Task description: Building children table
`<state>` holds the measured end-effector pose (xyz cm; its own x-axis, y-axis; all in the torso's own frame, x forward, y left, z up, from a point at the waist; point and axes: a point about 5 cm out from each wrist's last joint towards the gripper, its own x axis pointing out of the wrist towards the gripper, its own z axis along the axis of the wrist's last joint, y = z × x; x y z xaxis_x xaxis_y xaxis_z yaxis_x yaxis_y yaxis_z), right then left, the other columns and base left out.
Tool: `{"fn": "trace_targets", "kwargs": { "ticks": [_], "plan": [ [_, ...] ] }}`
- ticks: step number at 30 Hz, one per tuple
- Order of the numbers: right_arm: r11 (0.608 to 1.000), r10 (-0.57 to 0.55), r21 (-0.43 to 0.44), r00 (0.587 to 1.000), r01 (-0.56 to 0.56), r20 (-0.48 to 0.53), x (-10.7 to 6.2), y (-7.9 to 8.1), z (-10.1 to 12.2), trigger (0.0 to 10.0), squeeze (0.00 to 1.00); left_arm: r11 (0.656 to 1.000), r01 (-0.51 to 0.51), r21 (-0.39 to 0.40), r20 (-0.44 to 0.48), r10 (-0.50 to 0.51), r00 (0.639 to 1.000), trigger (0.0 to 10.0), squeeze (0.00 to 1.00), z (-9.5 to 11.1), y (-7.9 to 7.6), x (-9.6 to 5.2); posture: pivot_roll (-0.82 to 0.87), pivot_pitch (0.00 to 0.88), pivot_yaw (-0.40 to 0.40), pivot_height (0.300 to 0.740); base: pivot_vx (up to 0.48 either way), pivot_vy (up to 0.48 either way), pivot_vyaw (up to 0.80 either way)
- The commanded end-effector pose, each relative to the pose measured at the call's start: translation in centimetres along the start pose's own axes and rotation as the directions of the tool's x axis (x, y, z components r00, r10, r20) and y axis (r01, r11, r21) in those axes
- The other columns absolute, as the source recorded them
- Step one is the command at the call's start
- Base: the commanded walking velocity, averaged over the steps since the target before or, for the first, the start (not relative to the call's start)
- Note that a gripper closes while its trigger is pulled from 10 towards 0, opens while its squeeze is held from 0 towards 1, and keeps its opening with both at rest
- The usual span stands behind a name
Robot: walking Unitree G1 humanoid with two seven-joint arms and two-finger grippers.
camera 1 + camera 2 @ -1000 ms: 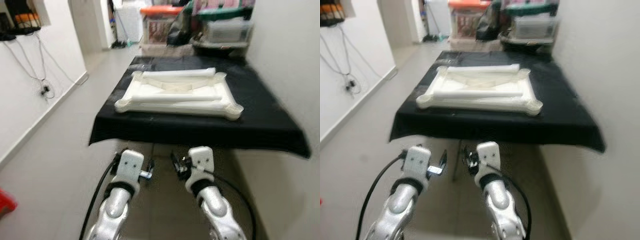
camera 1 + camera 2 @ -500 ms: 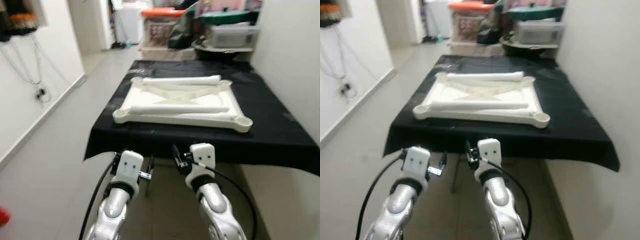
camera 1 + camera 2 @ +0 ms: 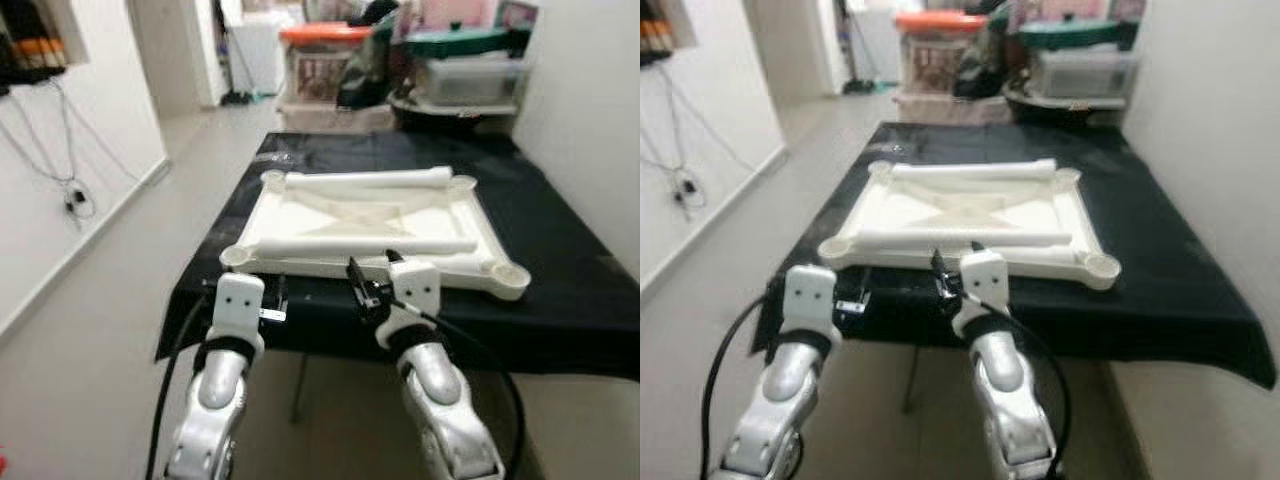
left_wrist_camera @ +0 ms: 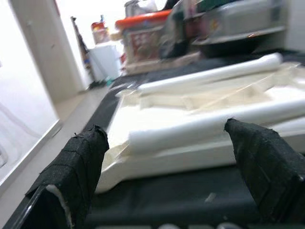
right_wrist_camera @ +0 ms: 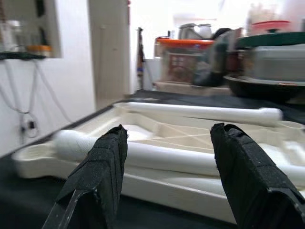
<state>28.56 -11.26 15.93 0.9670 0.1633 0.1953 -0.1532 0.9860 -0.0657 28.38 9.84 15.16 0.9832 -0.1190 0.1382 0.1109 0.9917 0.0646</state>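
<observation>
Robot has closed in: left gripper [image 4: 167,157] and right gripper [image 5: 167,157], both spread empty, now front the tabletop [image 3: 370,225], ready for grasping.

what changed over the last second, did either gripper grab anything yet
Both arms have risen: the left gripper and right gripper now reach the near edge of the black-covered table, fingers open, holding nothing. The camera also came closer. The white tabletop and two legs lie as before.
</observation>
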Motion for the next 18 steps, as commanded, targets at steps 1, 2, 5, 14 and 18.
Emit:
{"fn": "trace_targets", "kwargs": {
  "ticks": [1, 2, 5, 14, 18],
  "plan": [
    [1.0, -0.009, 0.006, 1.0, 0.009, 0.005, 0.1, -0.3, 0.2, 10.0, 0.0, 1.0, -0.006, -0.003, -0.002, 0.006, 1.0, 10.0, 0.0, 0.2, 0.1, 0.0, 0.01, 0.0, -0.018, 0.74, 0.307, 0.0, 0.0],
    [1.0, -0.012, 0.009, 1.0, 0.012, 0.013, 0.2, -0.3, 0.5, 10.0, 0.0, 1.0, -0.01, -0.002, 0.003, 0.01, 1.0, 10.0, 0.0, 0.3, 0.2, 0.1, 0.01, 0.0, -0.018, 0.74, 0.307, 0.0, 0.0],
    [1.0, -0.016, 0.012, 1.0, 0.016, 0.022, 0.4, -0.3, 0.8, 10.0, 0.0, 1.0, -0.007, 0.013, 0.015, 0.007, 1.0, 10.0, 0.0, 0.5, 0.3, 0.1, 0.01, 0.0, -0.017, 0.74, 0.307, 0.0, 0.0],
    [0.999, -0.039, 0.023, 0.999, 0.038, 0.021, 0.6, -0.6, 0.9, 10.0, 0.0, 1.0, -0.023, 0.016, 0.018, 0.023, 1.0, 10.0, 0.0, 0.7, 0.8, 0.3, 0.02, 0.0, -0.016, 0.74, 0.31, 0.0, 0.0],
    [0.999, -0.045, 0.022, 0.999, 0.044, 0.022, 0.7, -0.8, 0.9, 10.0, 0.0, 0.999, -0.03, 0.019, 0.019, 0.03, 0.999, 10.0, 0.0, 0.8, 1.1, 0.3, 0.02, 0.0, -0.015, 0.74, 0.31, 0.0, 0.0]
  ]
}}
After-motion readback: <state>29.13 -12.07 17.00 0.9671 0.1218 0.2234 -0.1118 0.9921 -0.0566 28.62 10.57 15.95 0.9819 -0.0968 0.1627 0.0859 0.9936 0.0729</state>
